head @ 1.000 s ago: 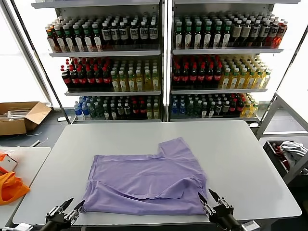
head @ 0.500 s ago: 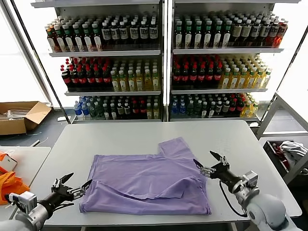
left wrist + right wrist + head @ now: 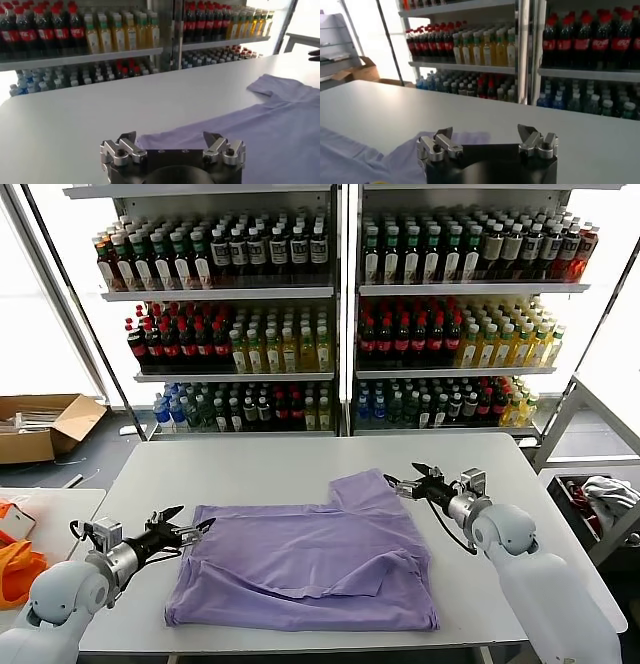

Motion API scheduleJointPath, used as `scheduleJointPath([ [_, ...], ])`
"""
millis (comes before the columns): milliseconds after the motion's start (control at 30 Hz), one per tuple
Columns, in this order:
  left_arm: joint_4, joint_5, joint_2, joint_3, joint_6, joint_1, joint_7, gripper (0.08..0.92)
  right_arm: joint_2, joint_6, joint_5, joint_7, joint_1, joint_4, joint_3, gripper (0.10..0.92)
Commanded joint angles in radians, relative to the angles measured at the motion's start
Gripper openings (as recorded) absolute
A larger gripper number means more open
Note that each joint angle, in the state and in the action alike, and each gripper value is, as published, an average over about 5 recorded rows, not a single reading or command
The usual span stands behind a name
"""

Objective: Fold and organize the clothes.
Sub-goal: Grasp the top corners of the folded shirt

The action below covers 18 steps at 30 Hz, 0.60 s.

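Observation:
The lavender T-shirt (image 3: 305, 559) lies partly folded on the white table (image 3: 260, 469), plain side up, with one sleeve sticking out at the far right. My left gripper (image 3: 190, 527) is open and empty, just off the shirt's far left corner; the left wrist view shows the shirt (image 3: 260, 125) just past the jaws (image 3: 170, 141). My right gripper (image 3: 402, 481) is open and empty, beside the sleeve's far right edge. The right wrist view shows the sleeve (image 3: 380, 160) by the jaws (image 3: 485, 135).
Shelves of bottled drinks (image 3: 330, 314) stand behind the table. An orange fabric item (image 3: 20, 569) lies on a side table at the left. A white-grey cloth bundle (image 3: 605, 499) sits in a bin at the right. A cardboard box (image 3: 40, 424) is on the floor, far left.
Both grippers have moved from the table's near edge up along the shirt's sides: the left to the far left corner, the right to the sleeve. The shirt has not moved.

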Motion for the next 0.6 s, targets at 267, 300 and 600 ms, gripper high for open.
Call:
scheduleJointPath([
  [267, 0.286, 0.02, 0.002, 0.196, -0.014, -0.265, 0.024, 0.823, 0.12, -0.054, -0.033, 0.018, 0.142, -0.234, -0.092, 0.823],
  [300, 0.291, 0.02, 0.001, 0.197, -0.014, -0.266, 0.027, 0.823, 0.122, -0.055, -0.033, 0.022, 0.141, -0.238, -0.092, 0.823],
  [600, 0.296, 0.057, 0.004, 0.194, -0.007, -0.242, 0.065, 0.733, 0.123, -0.065, 0.01, 0.044, 0.145, -0.249, -0.107, 0.706],
])
